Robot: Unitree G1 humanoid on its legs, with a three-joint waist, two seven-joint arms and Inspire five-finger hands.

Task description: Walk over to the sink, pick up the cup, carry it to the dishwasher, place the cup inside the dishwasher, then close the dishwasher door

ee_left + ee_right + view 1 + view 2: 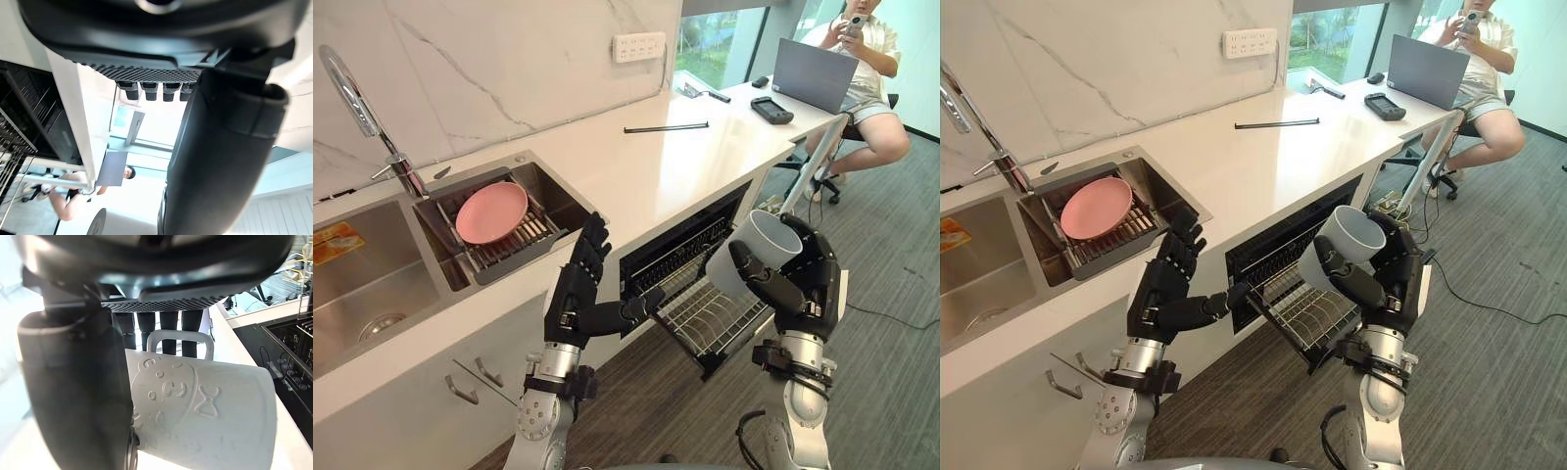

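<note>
My right hand [808, 279] is shut on a white cup [752, 251], tilted with its mouth up, and holds it above the dishwasher's pulled-out wire rack [710, 315]. The right wrist view shows the cup [205, 416] with an embossed bear, its handle among my fingers [168, 330]. The dishwasher [677, 257] sits under the white counter [636, 166], its opening dark. In front of the counter edge, left of the dishwasher, my left hand [579, 294] is open with straight fingers, its thumb pointing toward the rack.
A steel sink [372, 284] with a tall faucet [357, 108] lies at the left; a pink plate [491, 211] rests on the drain rack beside it. A person with a laptop [815, 74] sits at the counter's far end. Grey carpet lies to the right.
</note>
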